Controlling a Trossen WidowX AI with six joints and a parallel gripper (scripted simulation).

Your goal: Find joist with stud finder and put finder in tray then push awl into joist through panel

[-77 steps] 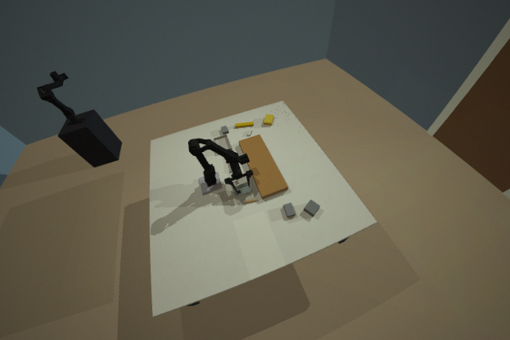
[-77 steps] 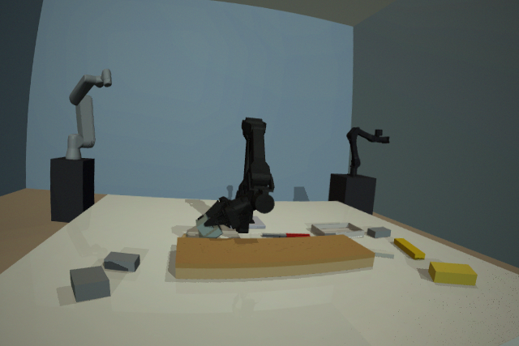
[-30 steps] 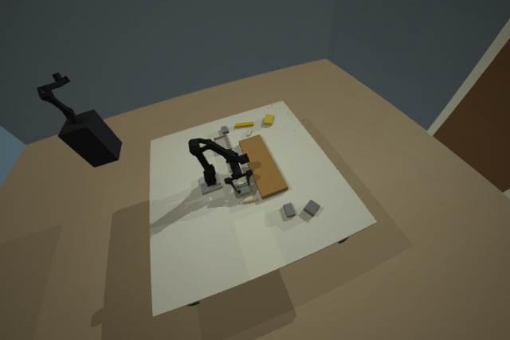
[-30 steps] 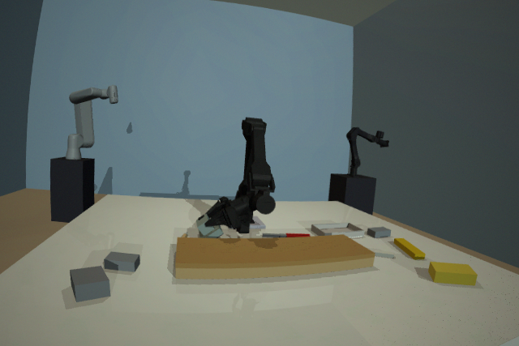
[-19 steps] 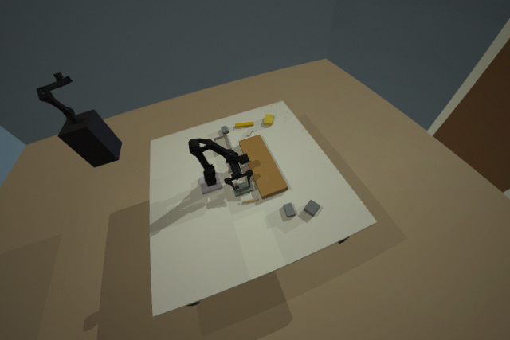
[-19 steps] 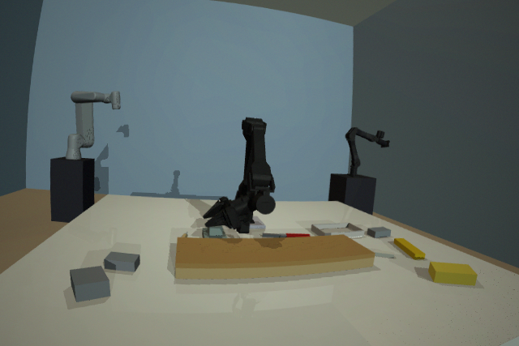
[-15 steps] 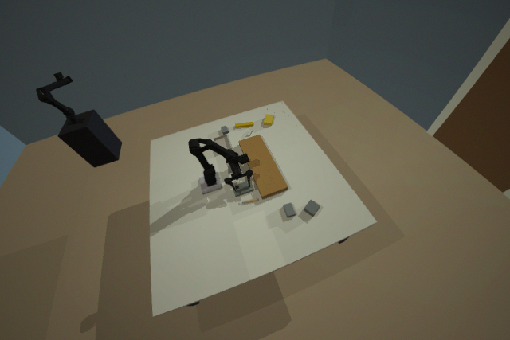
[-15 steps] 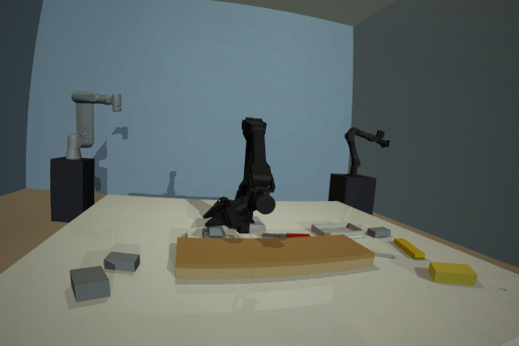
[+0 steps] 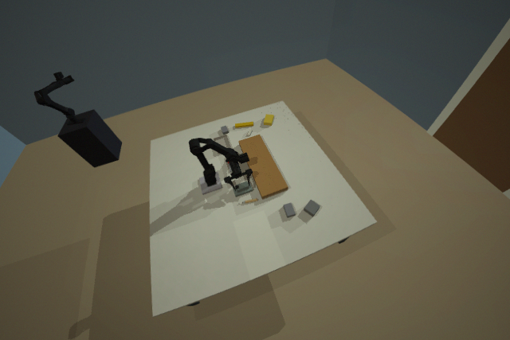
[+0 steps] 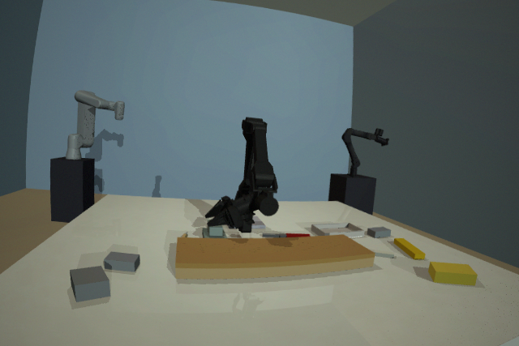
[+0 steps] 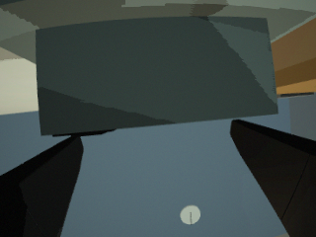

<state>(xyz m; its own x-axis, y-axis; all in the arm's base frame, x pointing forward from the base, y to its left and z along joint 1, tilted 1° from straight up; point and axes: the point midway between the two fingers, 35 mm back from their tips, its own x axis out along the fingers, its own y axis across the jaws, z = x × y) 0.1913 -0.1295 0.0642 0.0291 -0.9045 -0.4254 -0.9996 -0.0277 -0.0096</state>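
Observation:
The stud finder is a grey-green block with a wider base, standing on the table beside the panel. It fills much of the wrist view. My gripper is open, its fingers spread at the stud finder with nothing clamped between them. The brown panel lies flat; no joist shows. What looks like the awl, with an orange handle, lies near the panel's end. The shallow tray shows no stud finder inside.
A red-and-grey tool lies behind the panel. Grey blocks lie off one end. Another grey block, a yellow bar, a yellow block and a thin pale piece lie around the other end.

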